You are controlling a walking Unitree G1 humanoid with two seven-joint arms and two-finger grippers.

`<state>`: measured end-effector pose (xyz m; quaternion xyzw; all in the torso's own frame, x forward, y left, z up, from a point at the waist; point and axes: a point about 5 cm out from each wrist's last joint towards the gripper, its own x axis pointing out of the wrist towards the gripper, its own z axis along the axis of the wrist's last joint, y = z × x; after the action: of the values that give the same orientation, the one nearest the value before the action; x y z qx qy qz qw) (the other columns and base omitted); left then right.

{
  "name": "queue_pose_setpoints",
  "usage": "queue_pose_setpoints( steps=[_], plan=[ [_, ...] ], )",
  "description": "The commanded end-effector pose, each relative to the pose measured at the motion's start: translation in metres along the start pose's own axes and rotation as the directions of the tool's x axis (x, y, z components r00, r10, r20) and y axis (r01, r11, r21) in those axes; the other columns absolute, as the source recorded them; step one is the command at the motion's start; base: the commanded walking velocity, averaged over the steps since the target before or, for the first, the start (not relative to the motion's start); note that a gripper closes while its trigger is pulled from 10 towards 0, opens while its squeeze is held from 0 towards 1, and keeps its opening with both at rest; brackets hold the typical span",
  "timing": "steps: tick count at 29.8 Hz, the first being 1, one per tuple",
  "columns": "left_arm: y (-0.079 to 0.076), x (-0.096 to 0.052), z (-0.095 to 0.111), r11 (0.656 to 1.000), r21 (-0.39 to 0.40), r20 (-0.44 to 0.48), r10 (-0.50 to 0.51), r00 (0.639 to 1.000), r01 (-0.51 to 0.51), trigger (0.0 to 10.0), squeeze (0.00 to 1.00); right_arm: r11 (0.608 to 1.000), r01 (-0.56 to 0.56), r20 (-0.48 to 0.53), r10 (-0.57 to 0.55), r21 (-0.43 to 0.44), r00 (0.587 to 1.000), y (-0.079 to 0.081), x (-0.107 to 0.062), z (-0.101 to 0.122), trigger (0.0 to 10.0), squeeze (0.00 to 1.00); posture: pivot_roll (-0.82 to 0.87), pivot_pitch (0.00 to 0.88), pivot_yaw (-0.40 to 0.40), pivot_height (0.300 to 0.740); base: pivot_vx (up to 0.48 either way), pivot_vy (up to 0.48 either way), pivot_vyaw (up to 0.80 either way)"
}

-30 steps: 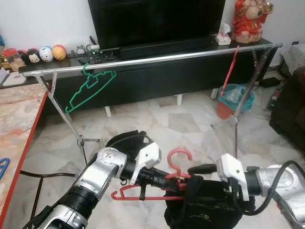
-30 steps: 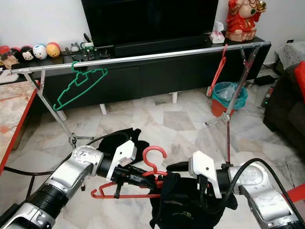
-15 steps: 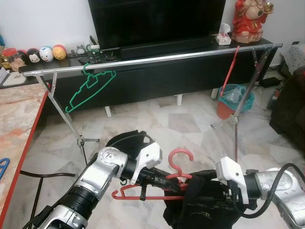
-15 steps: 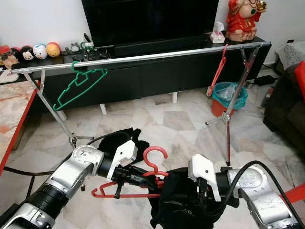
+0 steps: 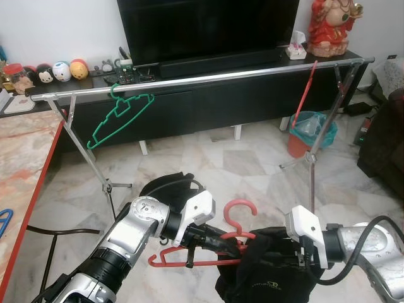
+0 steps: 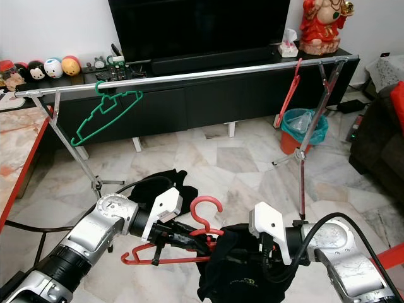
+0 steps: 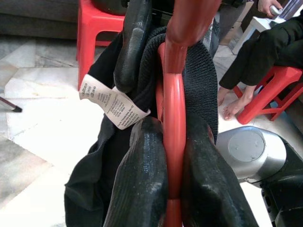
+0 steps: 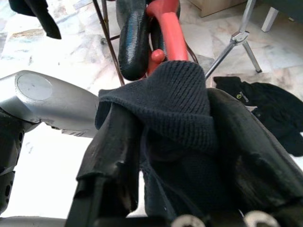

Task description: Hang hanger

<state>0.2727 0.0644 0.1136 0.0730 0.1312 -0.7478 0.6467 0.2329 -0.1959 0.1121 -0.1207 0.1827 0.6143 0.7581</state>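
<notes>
Since a second ago, the right gripper (image 6: 237, 247) has been closed onto the black garment (image 6: 243, 271); the red hanger (image 6: 189, 243) stays clamped in the left gripper (image 6: 192, 241); dressing proceeds, and hanging on the rail (image 5: 202, 77) remains.

Pale marble floor (image 5: 246, 164) underfoot, a dark garment (image 5: 165, 184) heaped on it, silver clothes rail (image 5: 202, 77) standing across it, green hanger (image 5: 117, 117) on the rail's left end, red hanger (image 5: 304, 93) dangling near its right end

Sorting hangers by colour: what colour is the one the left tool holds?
Red hanger, clearest in the left wrist view, clamped in the left tool.
</notes>
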Motion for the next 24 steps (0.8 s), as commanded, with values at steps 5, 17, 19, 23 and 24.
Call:
queue_pose_setpoints(
  steps=[5,17,19,23,24],
  plan=[
    [0.0006,-0.0009,0.0086,1.000,0.028,0.022,-0.008,1.000,0.007,10.0,0.00,0.998,-0.060,0.018,0.060,-0.020,0.998,0.0055,0.0075,0.0030,0.0,0.00,-0.09,0.000,0.052,0.740,0.000,0.000,0.00],
    [0.0006,-0.0020,0.0068,0.999,0.040,0.006,0.000,1.000,0.000,10.0,0.00,0.997,-0.075,0.029,0.075,-0.018,0.997,0.0066,0.0082,0.0054,0.0,0.00,-0.09,0.000,0.053,0.740,0.000,0.000,0.00],
    [0.0007,-0.0020,0.0065,0.999,0.038,0.005,0.001,1.000,-0.001,10.0,0.00,0.997,-0.076,0.029,0.076,-0.017,0.997,0.0066,0.0083,0.0056,0.0,0.00,-0.09,0.000,0.053,0.740,0.000,0.000,0.00],
    [0.0010,-0.0023,0.0067,0.999,0.035,0.007,0.005,1.000,-0.005,10.0,0.00,0.997,-0.080,0.030,0.080,-0.017,0.996,0.0073,0.0083,0.0063,0.0,0.00,-0.09,0.000,0.051,0.740,0.000,0.000,0.00],
    [0.0010,-0.0024,0.0067,0.999,0.035,0.007,0.005,1.000,-0.006,10.0,0.01,0.997,-0.080,0.030,0.080,-0.017,0.996,0.0072,0.0083,0.0063,0.0,0.00,-0.09,0.000,0.051,0.740,0.000,0.000,0.00]
  ],
)
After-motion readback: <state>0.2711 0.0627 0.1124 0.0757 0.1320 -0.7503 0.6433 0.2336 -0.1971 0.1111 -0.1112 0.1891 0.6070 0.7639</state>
